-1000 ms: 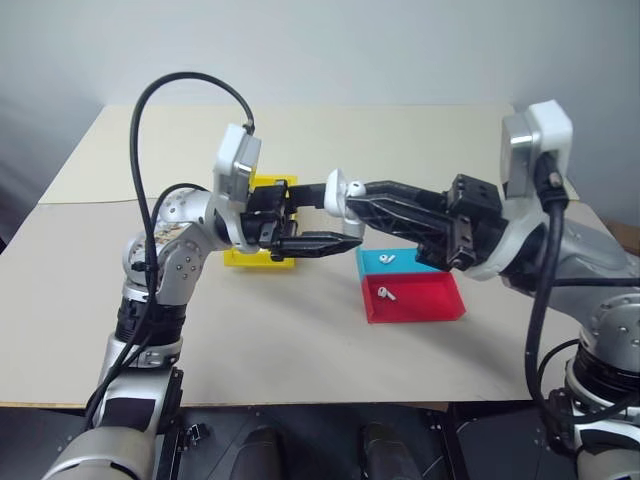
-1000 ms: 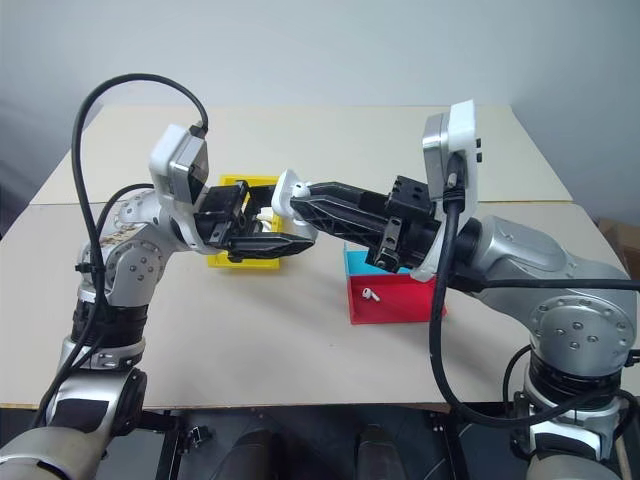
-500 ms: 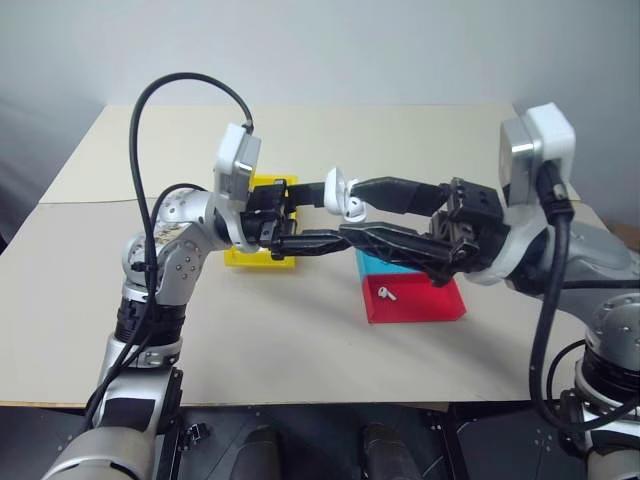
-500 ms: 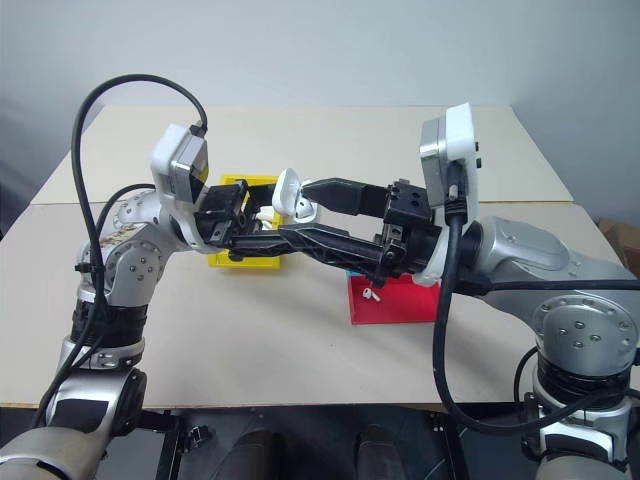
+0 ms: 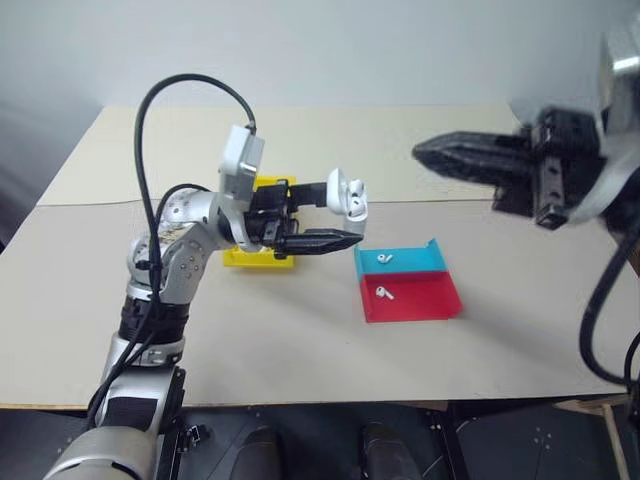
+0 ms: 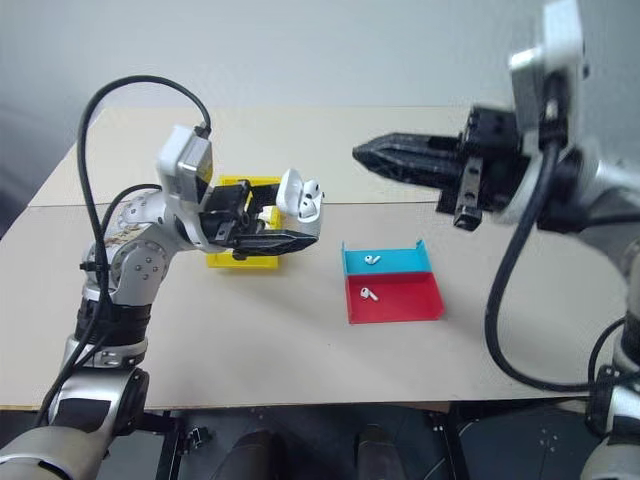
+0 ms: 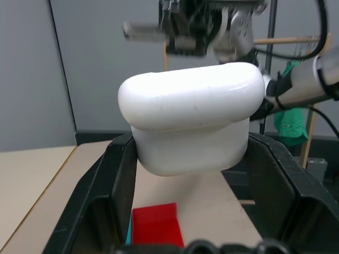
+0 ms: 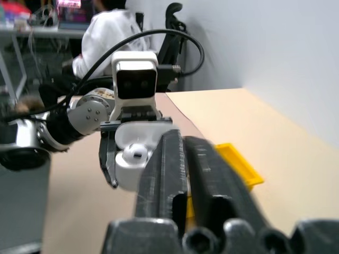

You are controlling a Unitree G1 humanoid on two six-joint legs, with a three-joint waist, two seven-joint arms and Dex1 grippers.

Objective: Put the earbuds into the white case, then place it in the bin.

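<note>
Earbuds (image 6: 371,259) come first: we count two loose ones, one in the blue tray (image 6: 400,260) and one (image 6: 366,294) in the red tray (image 6: 405,298), and two more already seated in the white case (image 6: 300,198). We see one case, lid open, clamped in the left gripper (image 6: 290,215) above the table (image 6: 250,320), just beside the single yellow bin (image 6: 228,262). The right gripper (image 6: 362,155) is raised, jaws pressed together and empty. We judge the loading step done. Next, the case's lid must be shut and the case placed in the bin.
</note>
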